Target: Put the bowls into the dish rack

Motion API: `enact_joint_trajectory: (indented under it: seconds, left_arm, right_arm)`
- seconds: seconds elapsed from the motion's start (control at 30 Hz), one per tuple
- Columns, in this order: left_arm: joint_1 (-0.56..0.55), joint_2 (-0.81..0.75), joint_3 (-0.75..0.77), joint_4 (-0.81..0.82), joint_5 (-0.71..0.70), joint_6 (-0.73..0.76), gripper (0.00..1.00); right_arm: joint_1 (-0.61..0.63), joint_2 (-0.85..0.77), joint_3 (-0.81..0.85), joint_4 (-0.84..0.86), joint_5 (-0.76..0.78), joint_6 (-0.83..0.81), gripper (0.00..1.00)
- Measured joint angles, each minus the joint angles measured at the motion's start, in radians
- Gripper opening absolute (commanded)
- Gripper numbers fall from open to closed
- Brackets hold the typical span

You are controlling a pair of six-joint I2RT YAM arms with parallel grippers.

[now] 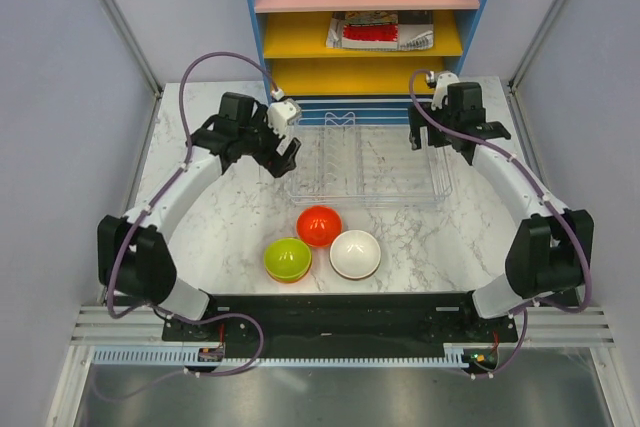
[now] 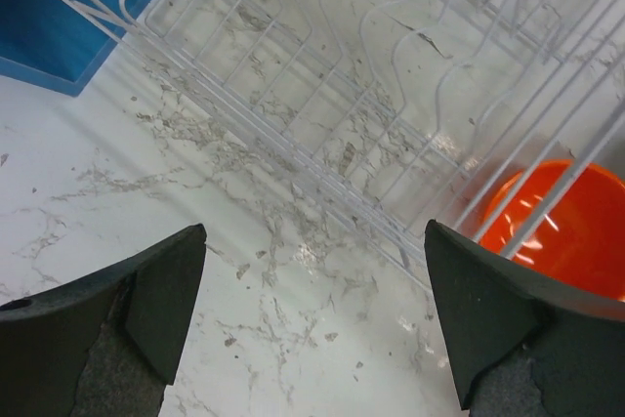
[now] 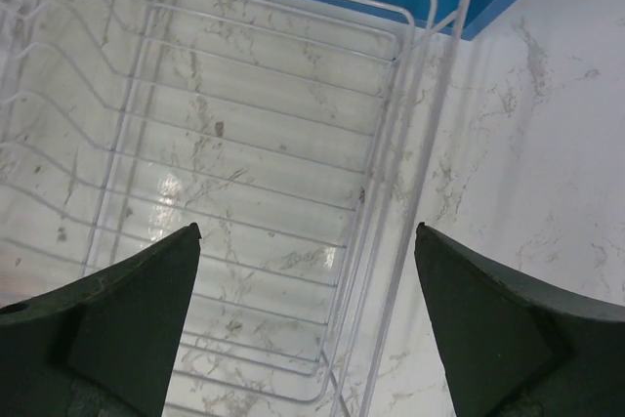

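On the marble table (image 1: pixel 230 217) we find the dish rack (image 1: pixel 370 162) bare between both pincers: nothing loaded. Our left pincer (image 2: pixel 312 241) and right pincer (image 3: pixel 305 236) gape, holding nothing. The red bowl (image 1: pixel 319 225), green bowl (image 1: pixel 287 258) and white bowl (image 1: pixel 355 253) wait behind them, toward our bases.

Count of bowls on the surface (image 1: pixel 230 217): three. One red bowl (image 1: pixel 319 225), one green bowl (image 1: pixel 287 258), one white bowl (image 1: pixel 355 253). An orange edge beneath the green may be a fourth. Rack (image 1: pixel 370 162): one. Hands: two, left hand (image 2: pixel 314 231) and right hand (image 3: pixel 308 229).
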Motion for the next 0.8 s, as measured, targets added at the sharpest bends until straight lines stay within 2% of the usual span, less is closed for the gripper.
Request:
enact_joint_trajectory:
  seconds: [0.2,0.37,0.4,0.6,0.8]
  left_arm:
    - [-0.001,-0.234,-0.227,-0.07,0.027,0.063,1.0]
    - [-0.002,-0.428,-0.423,-0.127,0.02,0.089,1.0]
    - [-0.002,-0.468,-0.444,-0.138,0.02,0.09,1.0]
    - [-0.002,-0.656,-0.48,-0.15,0.02,0.09,1.0]
    - [-0.002,-0.707,-0.483,-0.169,0.006,0.09,1.0]
  right_arm:
    - [0.084,-0.132,-0.021,-0.119,-0.082,-0.119,0.98]
    - [0.266,-0.247,-0.098,-0.196,-0.116,-0.191,0.98]
    - [0.305,-0.255,-0.117,-0.209,-0.122,-0.203,0.95]
    - [0.379,-0.233,-0.18,-0.265,-0.121,-0.251,0.89]
    - [0.491,-0.186,-0.208,-0.291,-0.118,-0.273,0.87]
